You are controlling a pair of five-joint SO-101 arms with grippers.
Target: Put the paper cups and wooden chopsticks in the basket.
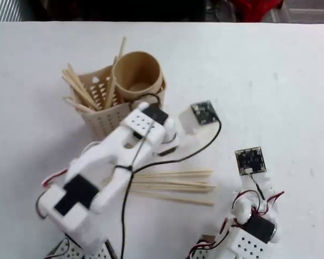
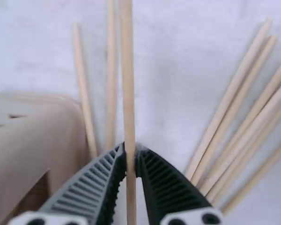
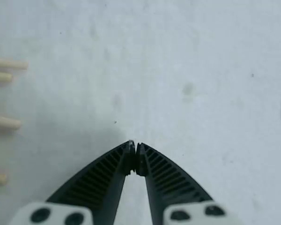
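Mid-step on the chopsticks, by the look of it. Left pincer [image 2: 130, 152] shut tight on one chopstick [image 2: 126, 70], just beside the basket [image 1: 105, 123], left of centre toward the table's [image 1: 291, 81] far edge. Already in the basket: a paper cup [image 1: 139, 75] and several sticks [image 1: 78, 91]. Lying loose toward the near edge, mid-table: a bundle of chopsticks [image 1: 175, 186]. Right pincer [image 3: 135, 154] closed on nothing, over bare table. Next, likely: lift the held stick, tip it over the rim, release, then go for the bundle. No readable writing or labels.
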